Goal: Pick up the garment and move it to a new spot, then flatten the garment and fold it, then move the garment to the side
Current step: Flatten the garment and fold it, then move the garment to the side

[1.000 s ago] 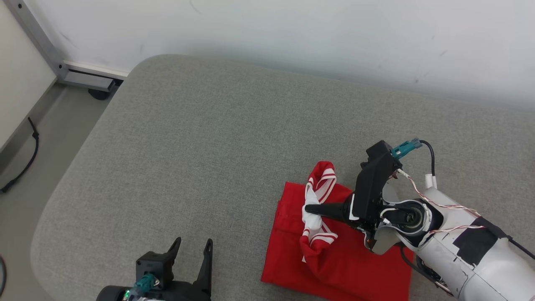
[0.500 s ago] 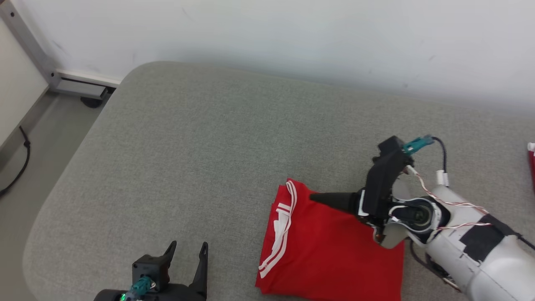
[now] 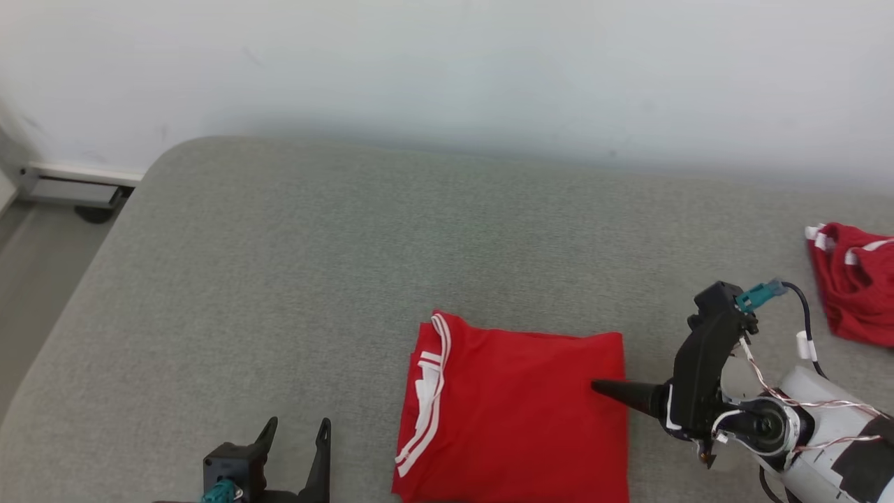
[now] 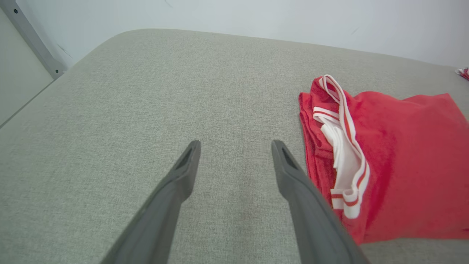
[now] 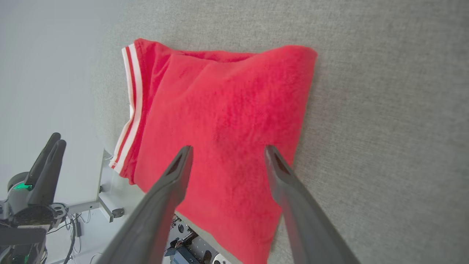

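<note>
The garment [image 3: 517,412] is red with white-striped trim, folded into a rough square on the grey cushion [image 3: 314,265]. It shows in the left wrist view [image 4: 395,161] and the right wrist view [image 5: 223,121] too. My right gripper [image 3: 602,386] hovers at the fold's right edge, pointing left; its jaws are open with nothing between them, and its fingers [image 5: 172,176] stand apart over the cloth. My left gripper [image 3: 293,447] rests low at the front left, open, with only cushion between its fingers [image 4: 289,172], left of the trim.
A second red garment [image 3: 855,279] with white trim lies crumpled at the cushion's far right. A pale wall [image 3: 447,70] runs behind. The cushion's left edge drops to the floor [image 3: 42,279], where a metal frame foot [image 3: 70,188] stands.
My right gripper has opened and let go of the striped part, which now lies flat at the fold's left edge; the gripper has drawn back rightward. The head camera has also swung right.
</note>
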